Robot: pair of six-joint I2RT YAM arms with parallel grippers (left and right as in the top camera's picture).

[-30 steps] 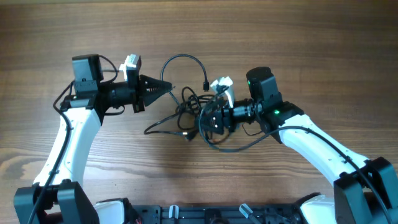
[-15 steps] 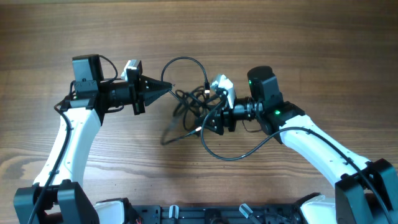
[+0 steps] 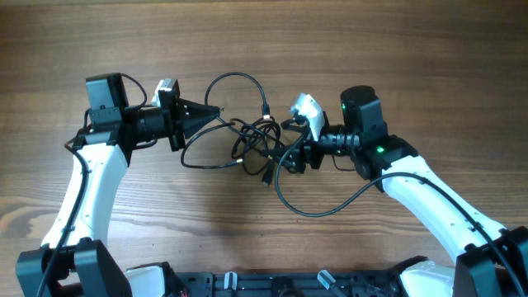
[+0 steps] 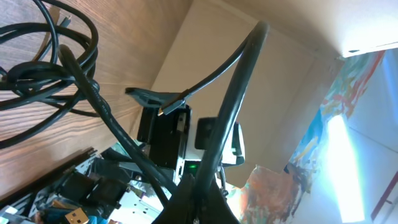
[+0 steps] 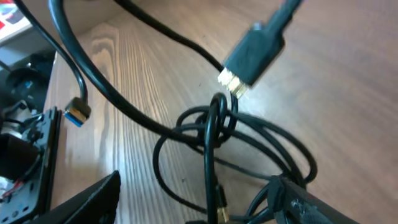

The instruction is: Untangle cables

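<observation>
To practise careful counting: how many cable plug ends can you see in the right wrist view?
3 clearly: a black gold-tipped plug upper right of centre, a blue-tipped plug at the left, and a gold-tipped plug at the bottom centre, in the tangle. More may be hidden in the tangle.

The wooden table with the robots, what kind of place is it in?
Probably a robot lab or workroom, indoors: two robot arms work on tangled cables on a wooden table, and the left wrist view shows a plain wall and a colourful picture.
</observation>
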